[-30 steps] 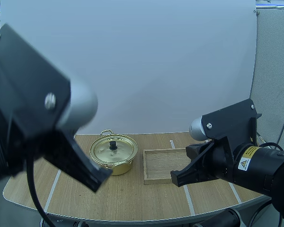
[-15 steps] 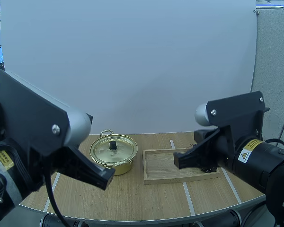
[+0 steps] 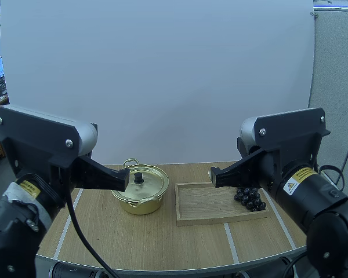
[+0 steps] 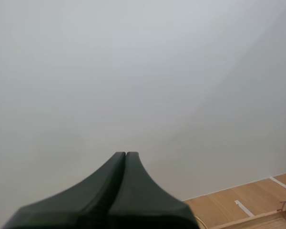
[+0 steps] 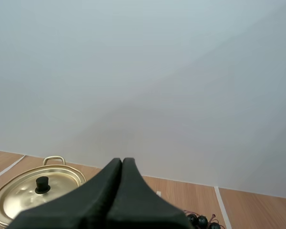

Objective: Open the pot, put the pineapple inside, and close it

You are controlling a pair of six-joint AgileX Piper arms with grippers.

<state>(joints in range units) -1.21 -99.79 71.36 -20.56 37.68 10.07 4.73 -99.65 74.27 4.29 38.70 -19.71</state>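
Observation:
A golden pot (image 3: 140,190) with its lid on and a black knob (image 3: 138,176) stands on the table left of centre. To its right, a bunch of dark grapes (image 3: 249,197) lies at the right end of a wooden tray (image 3: 206,204); I see no pineapple. My left gripper (image 3: 127,179) hovers shut in front of the pot's left side, its fingers one wedge (image 4: 126,154). Above the tray's near middle, my right gripper (image 3: 212,176) is also shut (image 5: 122,160), holding nothing. The right wrist view takes in the pot (image 5: 19,198) and the grapes (image 5: 202,220) beyond the fingers.
White tape lines (image 3: 229,234) run across the wooden table. Its rounded front edge (image 3: 162,269) lies close to both arm bases. A white backdrop stands behind the table.
My left arm has pulled down and back from near the camera. My right gripper has lifted off the tray's front, uncovering the grapes. The pot and the tray have not moved.

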